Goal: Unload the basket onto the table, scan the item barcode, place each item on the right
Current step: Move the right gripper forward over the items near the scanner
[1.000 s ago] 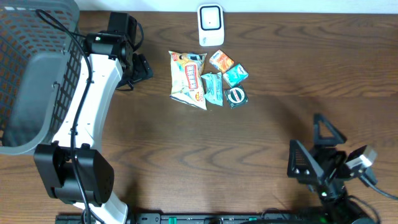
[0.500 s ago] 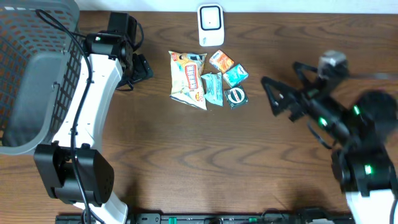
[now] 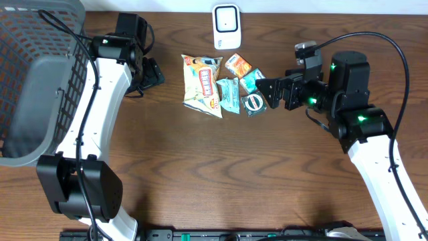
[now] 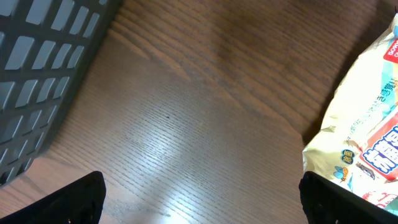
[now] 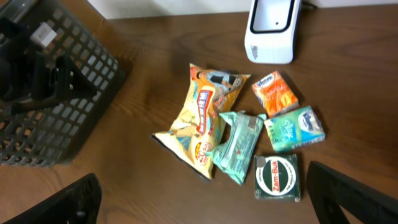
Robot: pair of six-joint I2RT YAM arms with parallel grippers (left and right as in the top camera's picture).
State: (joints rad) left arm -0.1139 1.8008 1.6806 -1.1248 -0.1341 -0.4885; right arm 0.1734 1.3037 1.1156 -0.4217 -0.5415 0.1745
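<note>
From above, the grey mesh basket (image 3: 30, 80) fills the upper left, with its grey floor in view and a cable of the left arm crossing its rim. The white scanner (image 3: 227, 27) stands at top centre. Just below it lie the items, close together: a chip bag (image 3: 203, 84), an orange packet (image 3: 237, 65), a teal packet (image 3: 253, 80), a mint packet (image 3: 229, 94) and a dark box (image 3: 254, 104). The left gripper (image 3: 150, 72) is left of the chip bag, between it and the basket, and the right gripper (image 3: 265, 94) is just right of the dark box. In the left wrist view the left gripper (image 4: 199, 205) has its jaws wide apart over bare table (image 4: 186, 112). The basket (image 4: 43, 56) wall is at upper left and the chip bag (image 4: 360, 137) at the right edge. In the right wrist view the right gripper (image 5: 208, 205) is also spread wide and holds nothing, with the box (image 5: 277, 176) between its tips and all five items ahead. The scanner (image 5: 270, 31) is at top and the basket (image 5: 43, 93) at left. A second ago the right arm sat folded at lower right; it has since swung up to the items. The left arm and the items have not moved.
</note>
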